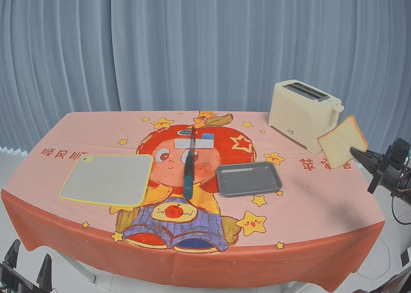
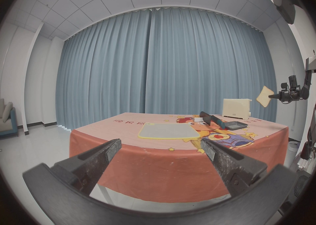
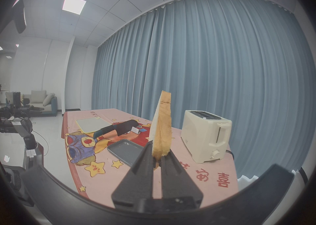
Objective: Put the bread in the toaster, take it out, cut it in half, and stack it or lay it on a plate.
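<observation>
A slice of bread (image 1: 342, 141) hangs in the air off the table's right side, pinched upright by my right gripper (image 1: 353, 151), which is shut on its lower corner; the bread (image 3: 162, 124) stands edge-on between the black fingers (image 3: 142, 166). The cream toaster (image 1: 304, 114) stands at the table's back right, both slots bare, just left of the bread. My left gripper (image 2: 160, 150) is open and holds nothing, low beyond the table's front left corner (image 1: 25, 264). A grey tray (image 1: 248, 178) lies right of centre. A knife (image 1: 189, 165) with a blue handle lies mid-table.
A grey cutting board (image 1: 108, 179) with a yellow rim lies on the left half of the table. A small white and blue card (image 1: 198, 141) rests under the knife's blade. Blue curtains close off the back.
</observation>
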